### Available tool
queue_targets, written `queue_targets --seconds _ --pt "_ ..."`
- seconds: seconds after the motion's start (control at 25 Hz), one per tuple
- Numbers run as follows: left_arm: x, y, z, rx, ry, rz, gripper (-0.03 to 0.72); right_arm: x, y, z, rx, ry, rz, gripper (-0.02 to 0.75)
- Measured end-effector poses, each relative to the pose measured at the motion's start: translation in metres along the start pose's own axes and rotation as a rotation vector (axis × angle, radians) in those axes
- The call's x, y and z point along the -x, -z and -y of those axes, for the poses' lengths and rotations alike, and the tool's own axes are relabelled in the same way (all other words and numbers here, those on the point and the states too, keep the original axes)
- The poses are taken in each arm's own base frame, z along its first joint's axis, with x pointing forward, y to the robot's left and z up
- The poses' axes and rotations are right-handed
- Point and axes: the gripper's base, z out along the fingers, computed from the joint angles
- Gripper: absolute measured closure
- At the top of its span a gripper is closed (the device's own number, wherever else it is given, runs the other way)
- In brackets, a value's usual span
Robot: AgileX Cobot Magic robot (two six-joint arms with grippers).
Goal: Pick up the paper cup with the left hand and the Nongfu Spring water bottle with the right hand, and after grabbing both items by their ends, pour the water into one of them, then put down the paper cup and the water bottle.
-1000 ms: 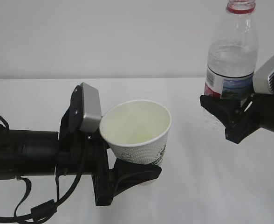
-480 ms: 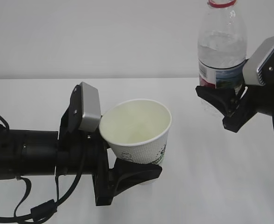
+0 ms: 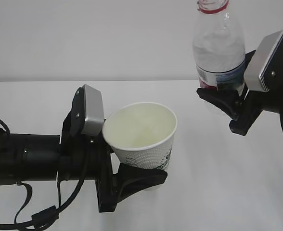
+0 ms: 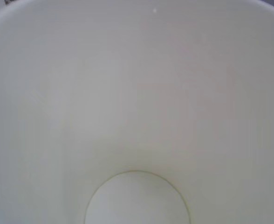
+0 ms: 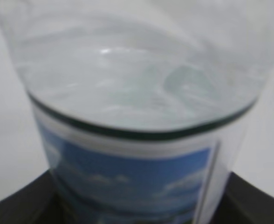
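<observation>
So your paper cup (image 3: 142,137) is sitting in the left hand (image 3: 132,180), jaws clamped round its lower part, held up off the white table (image 3: 204,192) and tipped a bit so the open mouth faces up and toward the camera. Inside looks dry to me, just pale cream walls and the round bottom (image 4: 137,198) in the left wrist view, no pool I can make out. Up and to the right of the cup, well apart from it, your right hand (image 3: 228,103) has the Nongfu Spring water bottle (image 3: 218,45) gripped around the label band, upright with only a slight lean, red neck ring at the very top of the frame. Water (image 5: 137,88) fills it to above the label. Nothing sits between bottle and cup, just bare table and the plain wall (image 3: 108,38) behind.
</observation>
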Motion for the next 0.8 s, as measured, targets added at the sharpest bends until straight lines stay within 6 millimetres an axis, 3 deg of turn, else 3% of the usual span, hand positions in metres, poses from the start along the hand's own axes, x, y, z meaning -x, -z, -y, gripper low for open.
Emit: queue_targets --seconds 0.8 --pt "0.003 0.002 0.002 -0.015 0.007 -0.011 0.137 0.012 -0.006 0.014 0.038 0.257 -0.027 0.257"
